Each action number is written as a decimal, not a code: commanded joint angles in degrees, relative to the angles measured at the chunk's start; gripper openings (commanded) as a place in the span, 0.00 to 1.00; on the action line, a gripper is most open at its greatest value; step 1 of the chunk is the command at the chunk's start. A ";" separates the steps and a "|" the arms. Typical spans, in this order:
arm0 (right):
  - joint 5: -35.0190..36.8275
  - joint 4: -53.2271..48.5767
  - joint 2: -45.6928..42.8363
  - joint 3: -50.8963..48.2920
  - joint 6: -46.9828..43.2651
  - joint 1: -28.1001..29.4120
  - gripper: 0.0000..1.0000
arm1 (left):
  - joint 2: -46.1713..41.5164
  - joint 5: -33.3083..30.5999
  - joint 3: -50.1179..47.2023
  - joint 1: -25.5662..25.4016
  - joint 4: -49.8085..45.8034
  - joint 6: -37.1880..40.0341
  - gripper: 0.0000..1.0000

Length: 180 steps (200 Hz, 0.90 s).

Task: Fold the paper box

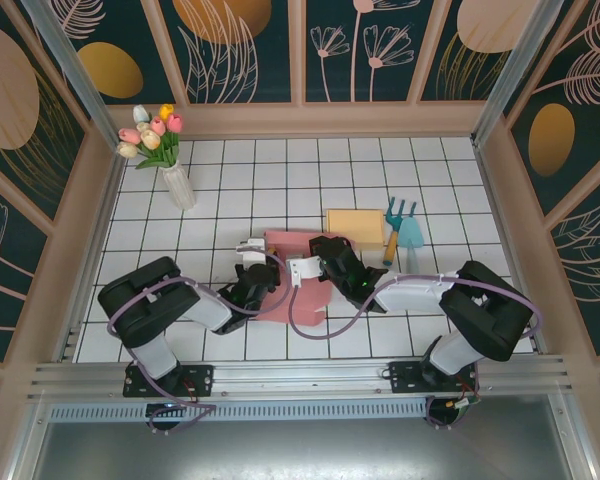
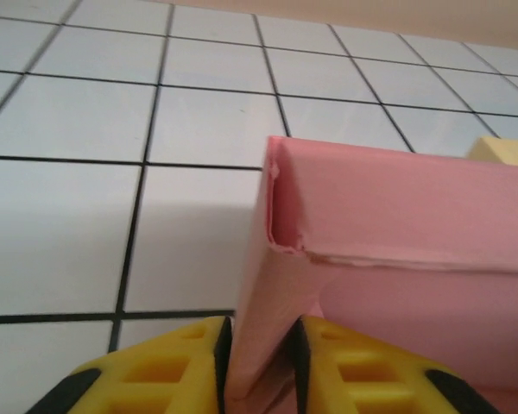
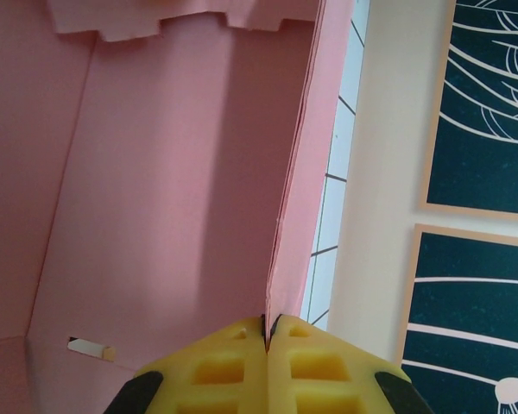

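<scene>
White-tiled tabletop w/ dark grout, floral wall panels round it. Mid-table sits pink paper box, half-formed, directly btwn the two arms. Its long axis seems to run near-to-far, away from the bases, a bit skewed.

From box's left comes left gripper. Yellow pads pinch a doubled-over side wall just below its corner, and the wall stands upright btwn them, touching both. From that corner the adjoining wall runs off to the right in left wrist view.

On opp. side, right gripper has pads pressed together w/ a thin upright wall edge caught in the seam. Box interior lies to its left, tiles to its right. A slot shows low in box near the pads, and a tabbed flap sits at far end.

Key relation: each arm holds its own-side wall and box body lies inward of both, so both are about equally near.

Judgement: next fold prob needs both walls moved together w/o dragging the sheet sideways. Risk is a tear at the left corner, which looks ragged.

Vase of tulips & garden tools are well apart, far side.
</scene>
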 commanded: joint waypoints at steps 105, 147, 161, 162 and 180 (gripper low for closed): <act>-6.87 -12.76 -0.74 -1.15 4.39 0.08 0.00 | 0.71 0.03 3.36 1.38 -11.78 4.88 0.36; -7.81 -13.30 -0.02 -0.80 5.76 -0.19 0.00 | -2.19 4.95 1.13 1.33 -11.06 5.19 0.44; -8.15 -13.72 -0.06 -0.71 5.99 -0.29 0.00 | -3.95 8.57 -0.45 1.37 -10.30 6.70 0.50; -8.22 -13.74 -0.08 -0.75 5.99 -0.30 0.00 | -4.06 8.79 -0.54 1.38 -10.30 6.76 0.51; -8.77 -14.27 -0.43 -0.47 6.49 -0.55 0.00 | -7.46 11.95 -3.15 1.39 -9.95 8.35 0.54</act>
